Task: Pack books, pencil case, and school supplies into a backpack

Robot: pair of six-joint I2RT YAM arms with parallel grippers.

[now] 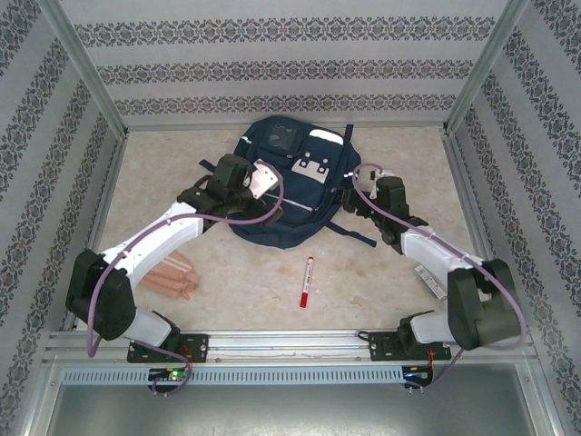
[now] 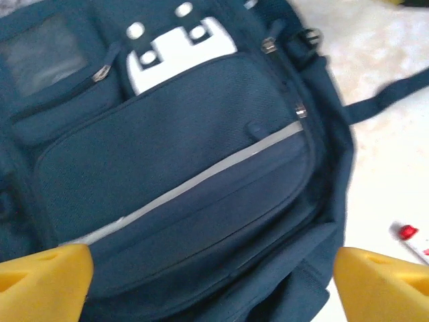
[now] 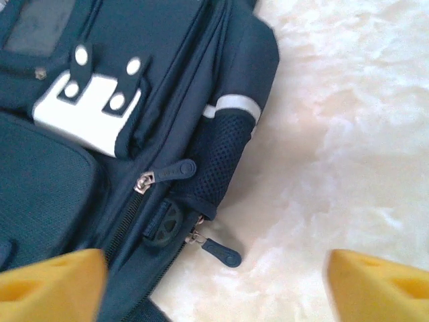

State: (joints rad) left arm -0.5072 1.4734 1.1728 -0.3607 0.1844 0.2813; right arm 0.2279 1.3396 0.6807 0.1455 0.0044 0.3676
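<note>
The navy backpack lies flat at the table's middle back, front pockets up. My left gripper hovers over its left side. In the left wrist view it is open, yellow fingertips wide apart above the front pocket with the pale stripe. My right gripper is at the backpack's right edge. It is open and empty above a dark zipper pull attached to the backpack. The peach-pink pencil case lies under my left arm. The red-capped marker lies in front of the backpack. The books are out of view.
A pale flat strip pokes out from under my right forearm. Patterned walls enclose the table on three sides. A metal rail with both arm bases runs along the near edge. A backpack strap trails onto the table at the right.
</note>
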